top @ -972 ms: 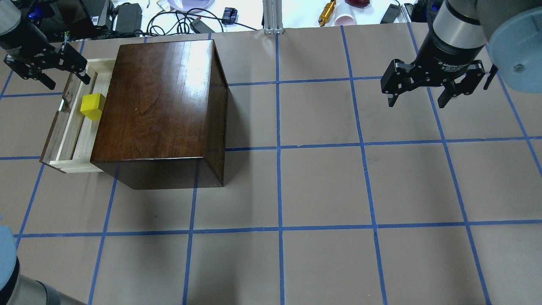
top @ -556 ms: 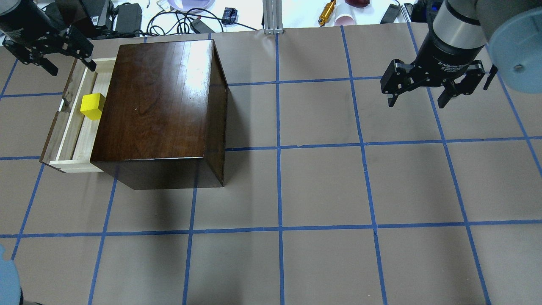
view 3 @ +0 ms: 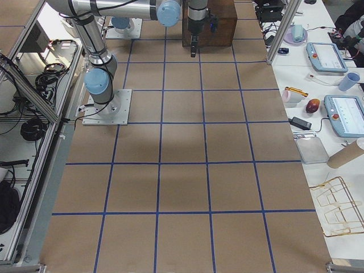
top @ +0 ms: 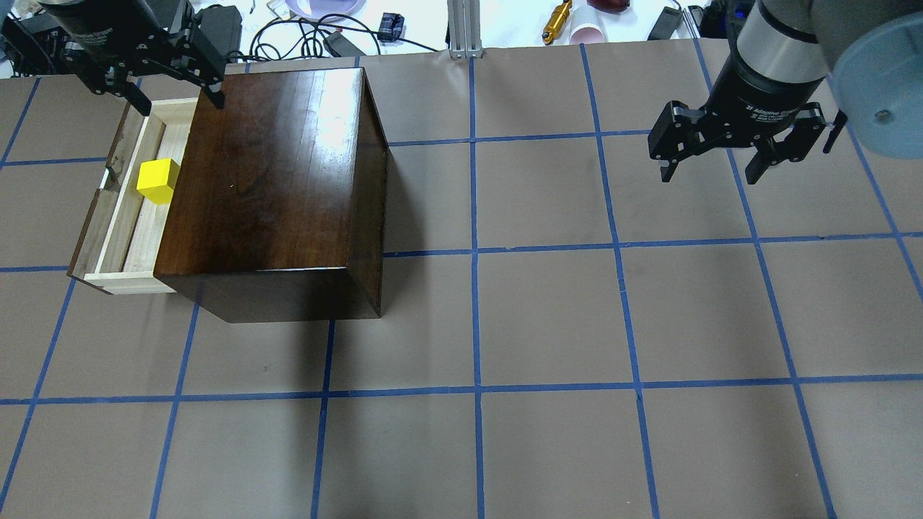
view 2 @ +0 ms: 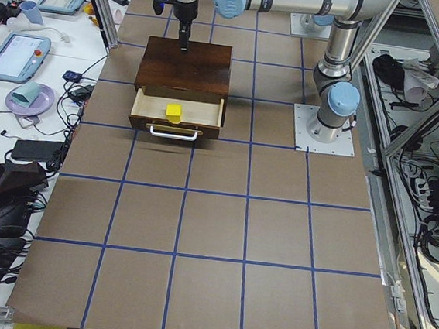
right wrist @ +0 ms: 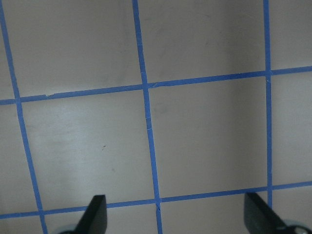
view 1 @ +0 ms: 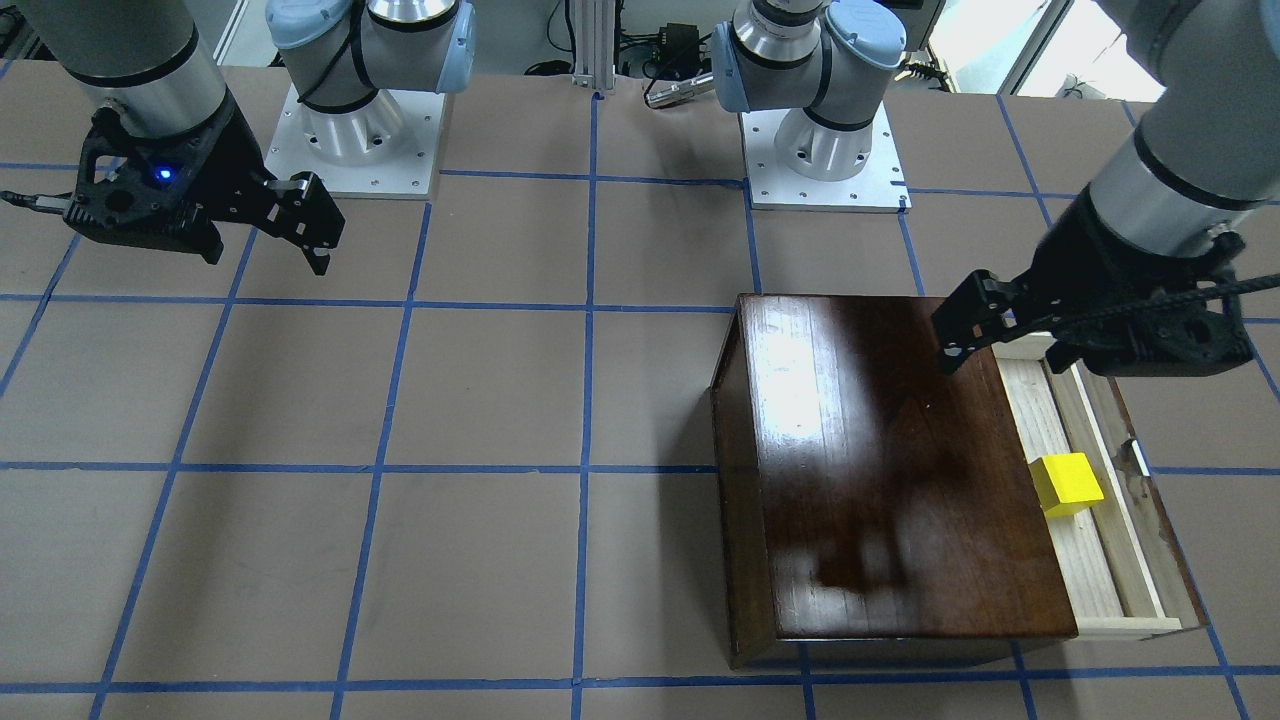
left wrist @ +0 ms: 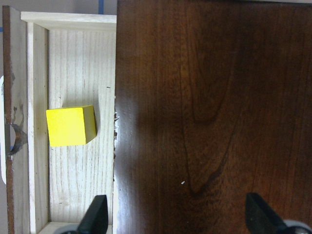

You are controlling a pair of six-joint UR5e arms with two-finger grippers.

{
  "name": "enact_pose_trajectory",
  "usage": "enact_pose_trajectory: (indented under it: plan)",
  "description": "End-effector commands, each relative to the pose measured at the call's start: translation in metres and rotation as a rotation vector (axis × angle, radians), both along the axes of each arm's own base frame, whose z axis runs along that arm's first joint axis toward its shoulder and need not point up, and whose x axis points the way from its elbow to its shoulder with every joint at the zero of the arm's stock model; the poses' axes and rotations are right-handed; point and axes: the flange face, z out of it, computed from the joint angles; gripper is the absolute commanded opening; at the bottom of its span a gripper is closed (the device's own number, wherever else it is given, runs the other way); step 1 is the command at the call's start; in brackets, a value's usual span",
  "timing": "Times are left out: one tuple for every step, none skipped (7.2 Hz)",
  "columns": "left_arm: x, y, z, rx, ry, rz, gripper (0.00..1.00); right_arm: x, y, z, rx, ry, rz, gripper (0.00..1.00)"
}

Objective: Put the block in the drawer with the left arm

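Observation:
The yellow block (top: 158,180) lies loose in the open drawer (top: 144,231), which is pulled out from the left side of the dark-brown box (top: 274,173). My left gripper (top: 179,104) is open and empty. It hangs high above the box's left part, about midway between its far and near ends, apart from the block. In the left wrist view the block (left wrist: 70,126) sits on the drawer floor (left wrist: 78,63) beside the box top (left wrist: 214,117), with both fingertips (left wrist: 95,217) spread wide. In the front-facing view the block (view 1: 1066,484) lies nearer the camera than the left gripper (view 1: 1010,355). My right gripper (top: 710,173) is open and empty over bare table at the far right.
Cables, power bricks (top: 216,29) and an aluminium post (top: 465,29) lie beyond the table's far edge. The two arm bases (view 1: 820,150) stand on the robot's side. The drawer's white handle (view 2: 174,133) faces the table's left end.
My left gripper moved up and to the right, from beside the drawer's far left to high above the box's left part, about midway along it. Block, drawer and right arm have not moved.

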Motion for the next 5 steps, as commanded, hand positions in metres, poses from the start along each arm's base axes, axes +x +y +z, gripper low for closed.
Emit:
enact_pose_trajectory:
  plan:
    - [-0.054, 0.021, -0.013, 0.03, -0.003, 0.02, 1.0, 0.0, 0.0, -0.001, 0.001, 0.0, 0.0, 1.0]
    - [-0.073, 0.029, -0.014, 0.033, -0.002, -0.006, 1.0, 0.0, 0.0, 0.0, 0.0, 0.0, 0.0, 1.0]
    - [-0.079, 0.036, -0.011, 0.036, -0.004, -0.021, 1.0, 0.0, 0.0, 0.0, 0.0, -0.002, 0.0, 1.0]
    - [-0.078, 0.042, -0.014, 0.042, -0.013, -0.027, 1.0, -0.001, 0.0, 0.0, 0.0, 0.0, -0.002, 1.0]
    - [-0.077, 0.048, -0.017, 0.046, -0.016, -0.03, 1.0, 0.0, 0.0, 0.0, 0.0, 0.0, 0.0, 1.0]
